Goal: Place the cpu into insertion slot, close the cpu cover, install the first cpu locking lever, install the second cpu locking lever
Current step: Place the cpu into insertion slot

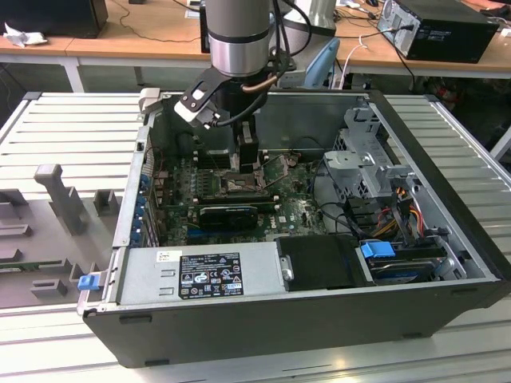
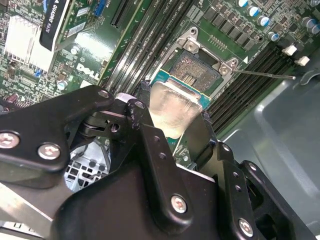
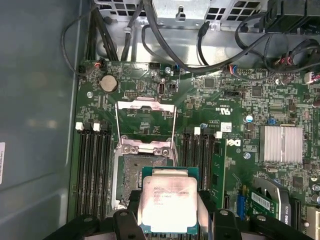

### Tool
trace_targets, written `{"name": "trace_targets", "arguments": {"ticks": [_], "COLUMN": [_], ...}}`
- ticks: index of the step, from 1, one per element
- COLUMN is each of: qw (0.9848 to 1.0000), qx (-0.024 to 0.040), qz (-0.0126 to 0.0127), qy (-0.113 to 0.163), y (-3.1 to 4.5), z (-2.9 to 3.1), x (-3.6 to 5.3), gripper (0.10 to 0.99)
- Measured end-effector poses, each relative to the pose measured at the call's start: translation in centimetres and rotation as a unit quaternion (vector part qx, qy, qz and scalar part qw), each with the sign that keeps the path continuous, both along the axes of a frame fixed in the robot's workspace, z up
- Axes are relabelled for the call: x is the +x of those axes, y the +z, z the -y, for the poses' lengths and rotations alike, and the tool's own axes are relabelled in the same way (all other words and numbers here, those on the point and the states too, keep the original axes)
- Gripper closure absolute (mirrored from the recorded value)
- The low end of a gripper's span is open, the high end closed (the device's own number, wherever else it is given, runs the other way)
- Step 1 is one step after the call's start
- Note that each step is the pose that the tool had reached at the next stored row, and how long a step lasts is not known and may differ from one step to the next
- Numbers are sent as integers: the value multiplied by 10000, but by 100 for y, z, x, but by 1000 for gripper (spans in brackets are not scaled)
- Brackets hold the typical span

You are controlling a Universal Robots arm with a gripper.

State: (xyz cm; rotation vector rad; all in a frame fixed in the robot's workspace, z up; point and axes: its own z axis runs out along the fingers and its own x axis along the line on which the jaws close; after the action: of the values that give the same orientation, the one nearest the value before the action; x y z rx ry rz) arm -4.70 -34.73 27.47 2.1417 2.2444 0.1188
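Gripper (image 3: 169, 212) w/ 2 fingers clamped on cpu (image 3: 167, 197), partly over insertion slot (image 3: 133, 172) (cpu cover (image 3: 146, 103) flipped open).

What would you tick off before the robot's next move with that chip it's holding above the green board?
1. Grip on chip: ok. The gripper pinches the cpu from both sides.
2. Socket empty: ok. The insertion slot shows a bare dark centre.
3. Lid out of the way: ok. The cpu cover is swung open, away from the slot.
4. Lever released: ok for one locking lever, sticking out sideways; the other, cannot tell.
5. Chip squared over slot: cannot tell. It is not seated and looks offset in both wrist views.
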Motion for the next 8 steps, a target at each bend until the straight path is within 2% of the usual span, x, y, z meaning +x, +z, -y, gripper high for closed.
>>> {"name": "trace_targets", "arguments": {"ticks": [8], "qw": [10000], "qx": [1], "qz": [0], "qy": [0], "y": [-34], "z": [0], "x": [0], "gripper": [557]}}
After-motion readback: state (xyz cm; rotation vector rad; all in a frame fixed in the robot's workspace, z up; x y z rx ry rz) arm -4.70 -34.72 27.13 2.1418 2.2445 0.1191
